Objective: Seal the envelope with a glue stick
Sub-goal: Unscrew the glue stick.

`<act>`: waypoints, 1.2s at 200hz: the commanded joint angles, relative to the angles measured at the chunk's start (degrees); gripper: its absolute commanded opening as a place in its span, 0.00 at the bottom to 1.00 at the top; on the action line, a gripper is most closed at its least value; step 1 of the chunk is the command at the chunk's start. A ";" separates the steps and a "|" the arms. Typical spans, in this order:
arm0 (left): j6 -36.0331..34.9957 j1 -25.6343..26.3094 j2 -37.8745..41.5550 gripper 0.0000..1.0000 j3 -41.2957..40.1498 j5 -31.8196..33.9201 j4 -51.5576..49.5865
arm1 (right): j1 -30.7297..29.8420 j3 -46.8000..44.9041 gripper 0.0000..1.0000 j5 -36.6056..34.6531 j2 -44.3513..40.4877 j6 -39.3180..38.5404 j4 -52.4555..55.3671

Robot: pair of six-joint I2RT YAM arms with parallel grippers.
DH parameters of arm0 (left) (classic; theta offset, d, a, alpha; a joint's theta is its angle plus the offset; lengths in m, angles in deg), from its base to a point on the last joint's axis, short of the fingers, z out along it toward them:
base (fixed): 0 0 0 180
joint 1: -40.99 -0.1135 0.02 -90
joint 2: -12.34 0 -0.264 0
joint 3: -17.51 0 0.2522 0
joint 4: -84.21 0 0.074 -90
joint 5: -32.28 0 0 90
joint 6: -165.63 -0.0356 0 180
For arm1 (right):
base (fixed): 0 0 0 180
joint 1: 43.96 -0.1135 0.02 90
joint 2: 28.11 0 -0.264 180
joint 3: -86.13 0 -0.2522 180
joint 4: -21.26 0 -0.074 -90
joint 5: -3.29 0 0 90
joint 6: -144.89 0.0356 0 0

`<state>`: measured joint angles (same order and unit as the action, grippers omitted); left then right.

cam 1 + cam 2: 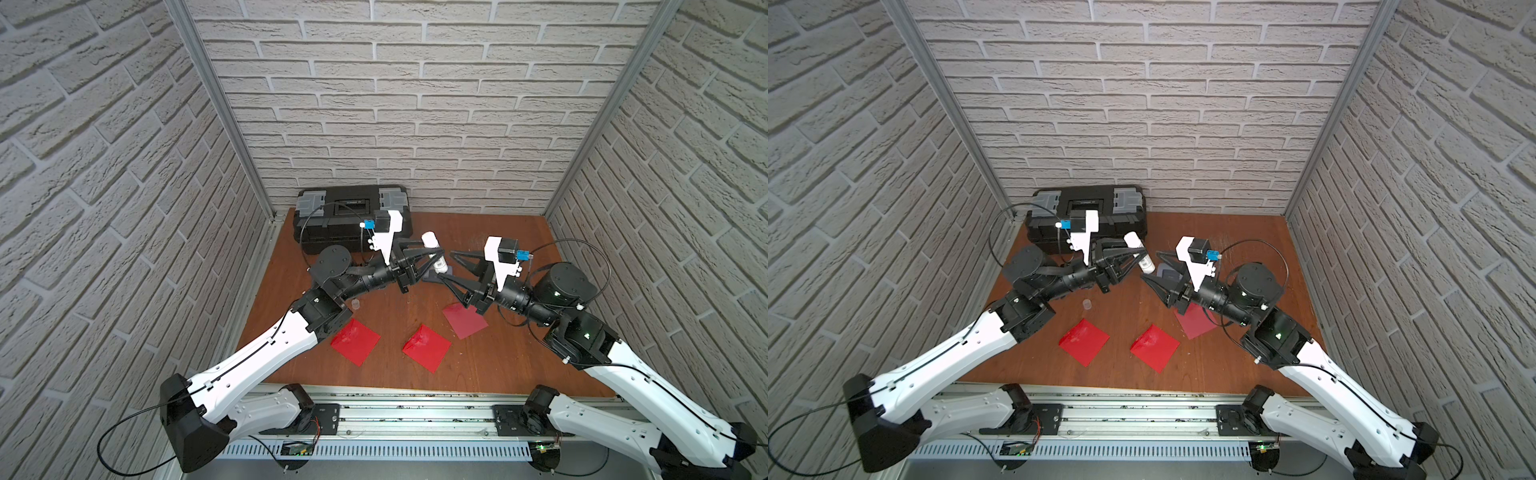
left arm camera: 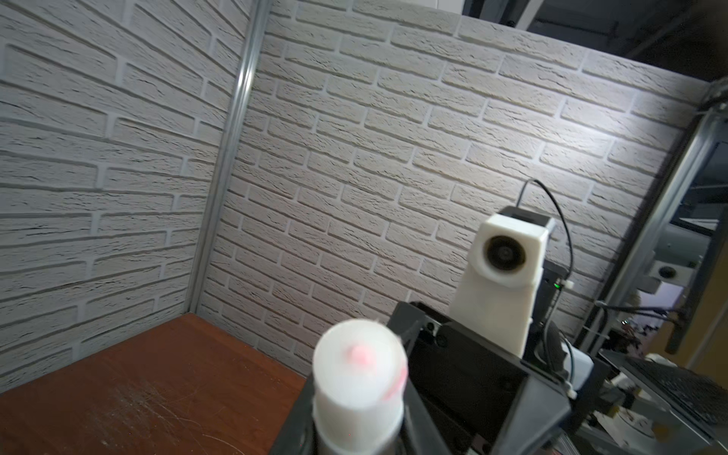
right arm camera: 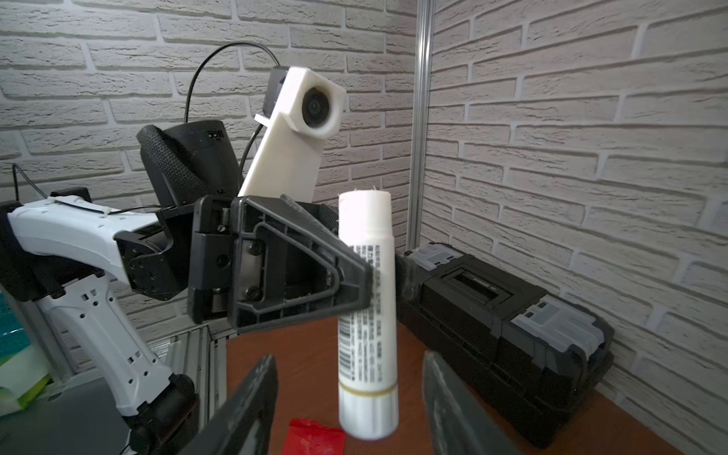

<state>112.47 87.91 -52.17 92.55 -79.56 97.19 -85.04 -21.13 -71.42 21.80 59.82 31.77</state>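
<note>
Glue stick (image 3: pixel 366 315) label (image 3: pixel 364 338) print too blurred to read; left gripper (image 1: pixel 435 252) pinching it; right gripper (image 3: pixel 348 394) spread

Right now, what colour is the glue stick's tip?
White glue stick tip, smeared pink; left wrist view.

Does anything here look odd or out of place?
The glue stick in the left end effector has pink smears on its white tip, and a small clear cap stands alone on the table.
</note>
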 commanded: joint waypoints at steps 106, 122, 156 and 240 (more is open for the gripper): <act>16.10 2.13 -2.06 0.08 -1.42 18.72 20.64 | -0.21 3.71 0.54 -2.08 10.82 -12.30 -25.35; 16.09 2.15 -2.07 0.08 -1.59 19.11 20.62 | -0.18 4.29 0.49 -1.82 11.75 -12.32 -25.14; 16.38 2.20 -1.94 0.07 -1.60 19.22 20.91 | -0.14 4.26 0.42 -1.13 12.59 -11.87 -25.19; 16.64 2.22 -0.89 0.06 -2.39 19.82 21.08 | -0.23 2.95 0.44 -2.79 12.10 -12.35 -23.96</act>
<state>128.42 89.88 -54.38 90.75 -60.18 114.22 -85.06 -18.29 -73.65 34.58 47.98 9.74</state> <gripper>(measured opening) 0.289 0.438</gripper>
